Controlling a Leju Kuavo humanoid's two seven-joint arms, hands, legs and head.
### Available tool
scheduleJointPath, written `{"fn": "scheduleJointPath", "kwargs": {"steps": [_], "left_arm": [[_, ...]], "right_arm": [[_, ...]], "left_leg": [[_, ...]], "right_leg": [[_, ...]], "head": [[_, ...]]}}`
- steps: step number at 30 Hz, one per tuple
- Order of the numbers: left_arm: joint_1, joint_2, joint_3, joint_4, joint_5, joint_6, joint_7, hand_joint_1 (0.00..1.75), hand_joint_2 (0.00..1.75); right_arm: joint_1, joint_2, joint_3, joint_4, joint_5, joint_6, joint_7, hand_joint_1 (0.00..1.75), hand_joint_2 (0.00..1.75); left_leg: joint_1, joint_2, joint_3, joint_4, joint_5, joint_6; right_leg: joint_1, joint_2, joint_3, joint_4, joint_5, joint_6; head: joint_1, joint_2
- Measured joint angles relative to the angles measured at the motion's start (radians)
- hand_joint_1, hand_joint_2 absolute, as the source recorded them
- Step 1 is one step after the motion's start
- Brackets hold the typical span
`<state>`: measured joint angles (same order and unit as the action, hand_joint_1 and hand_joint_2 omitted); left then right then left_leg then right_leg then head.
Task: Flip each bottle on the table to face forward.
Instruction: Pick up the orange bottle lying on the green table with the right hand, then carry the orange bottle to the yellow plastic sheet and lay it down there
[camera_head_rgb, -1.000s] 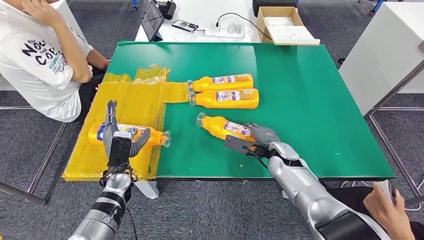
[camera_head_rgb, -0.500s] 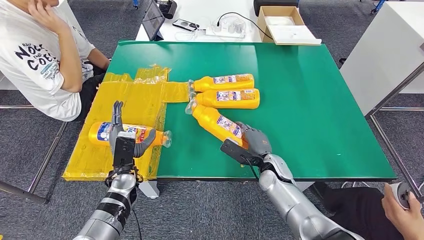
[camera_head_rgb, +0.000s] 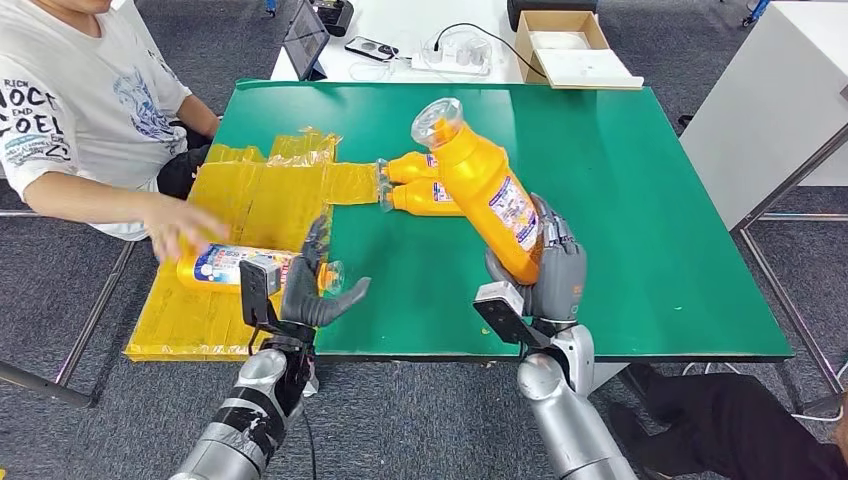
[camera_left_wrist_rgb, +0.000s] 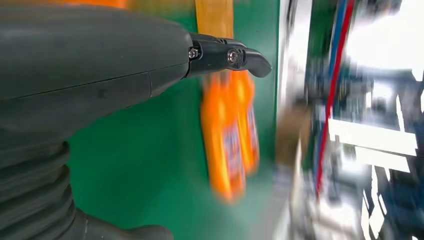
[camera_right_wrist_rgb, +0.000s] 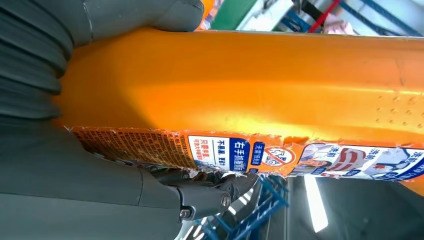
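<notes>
1. Two hands sit at the near edge of the green table (camera_head_rgb: 620, 200). The right hand (camera_head_rgb: 550, 275) grips the lower end of an orange bottle (camera_head_rgb: 485, 190), its fingers (camera_head_rgb: 562, 245) wrapped round the body, and holds it lifted clear of the table, tilted with its clear cap up and leaning toward the far left. In the right wrist view the label runs along the bottle between thumb and fingers.
2. The left hand (camera_head_rgb: 315, 290) holds nothing; its fingers are spread apart over the near edge of the table, where the yellow sheet (camera_head_rgb: 260, 200) meets the green.
3. Just beyond the left hand a second bottle (camera_head_rgb: 240, 266) lies on its side on the yellow sheet, cap end toward the right, near the sheet's right border.
4. A person's hand (camera_head_rgb: 180, 228) reaches in from the left, over the base end of that lying bottle.
5. Farther in, two more bottles (camera_head_rgb: 420, 185) lie side by side near the table's middle, caps pointing left toward the sheet; the lifted bottle hides part of them.
6. Right of the lifted bottle the green surface runs bare out to the right and far edges.
7. Beyond the far edge, a white table carries a cardboard box (camera_head_rgb: 565, 45), a tablet (camera_head_rgb: 303, 40) and cables.
</notes>
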<state>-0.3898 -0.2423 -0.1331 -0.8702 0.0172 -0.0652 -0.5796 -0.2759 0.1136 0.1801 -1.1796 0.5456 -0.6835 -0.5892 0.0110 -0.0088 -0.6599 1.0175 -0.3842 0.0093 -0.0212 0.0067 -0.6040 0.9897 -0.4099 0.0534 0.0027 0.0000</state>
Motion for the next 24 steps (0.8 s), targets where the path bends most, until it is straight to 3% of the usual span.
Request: {"fn": "scheduleJointPath", "kwargs": {"steps": [5,10,16,24], "left_arm": [[0.003,-0.011,-0.011,-0.017,0.119,-0.211,0.052,0.0,1.75],[0.008,-0.012,-0.043,-0.046,0.194,-0.324,0.07,0.0,1.75],[0.012,-0.014,-0.075,-0.072,0.253,-0.396,0.073,0.0,1.75],[0.012,-0.016,-0.109,-0.083,0.263,-0.404,0.074,0.0,1.75]], "right_arm": [[0.024,0.01,-0.013,-0.001,-0.016,0.043,-0.078,1.75,1.75],[0.03,0.029,0.01,0.03,-0.016,0.072,-0.106,1.75,1.75],[0.029,0.049,0.068,0.079,-0.042,0.108,-0.107,1.75,1.75],[0.012,0.092,0.168,0.202,-0.01,0.174,-0.109,1.75,1.75]], "left_leg": [[0.0,0.0,0.0,0.0,0.0,0.0],[0.0,0.0,0.0,0.0,0.0,0.0],[0.0,0.0,0.0,0.0,0.0,0.0],[0.0,0.0,0.0,0.0,0.0,0.0]], "right_leg": [[0.0,0.0,0.0,0.0,0.0,0.0],[0.001,0.0,0.0,0.0,0.0,0.0],[0.0,0.0,0.0,0.0,0.0,0.0],[0.001,0.0,0.0,0.0,0.0,0.0]], "head": [[0.0,0.0],[0.0,0.0],[0.0,0.0],[0.0,0.0]]}}
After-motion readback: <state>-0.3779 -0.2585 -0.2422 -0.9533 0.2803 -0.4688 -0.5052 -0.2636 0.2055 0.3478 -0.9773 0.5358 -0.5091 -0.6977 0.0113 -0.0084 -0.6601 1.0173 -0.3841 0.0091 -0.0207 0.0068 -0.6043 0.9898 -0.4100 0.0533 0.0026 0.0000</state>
